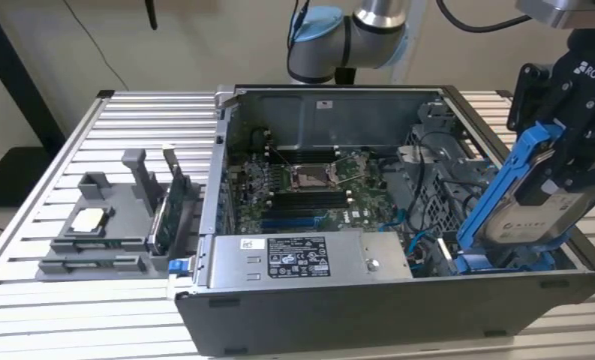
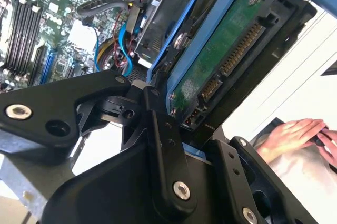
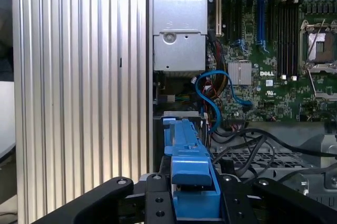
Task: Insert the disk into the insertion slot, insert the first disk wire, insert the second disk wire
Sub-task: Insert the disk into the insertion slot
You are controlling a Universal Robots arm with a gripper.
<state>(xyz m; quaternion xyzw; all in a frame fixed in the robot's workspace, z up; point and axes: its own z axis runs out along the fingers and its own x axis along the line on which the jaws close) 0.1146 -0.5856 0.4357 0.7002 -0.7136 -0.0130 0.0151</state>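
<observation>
Step one in hand: disk insertion. Your gripper (image 1: 575,154) is clamped on the disk (image 1: 530,201) at the right of the exterior view. The disk is steeply tilted, with its lower end at the insertion slot (image 1: 506,262), lower right. Not seated, I'd say. Seating calls for squaring the blue carrier to the bay rails and pushing it straight down. Can't tell whether the lower edge touches the rails; the bay hides it. The disk's connectors (image 2: 237,58) are bare, so no wires are in. The ends of the blue cable (image 3: 206,93) are hard to make out.
</observation>
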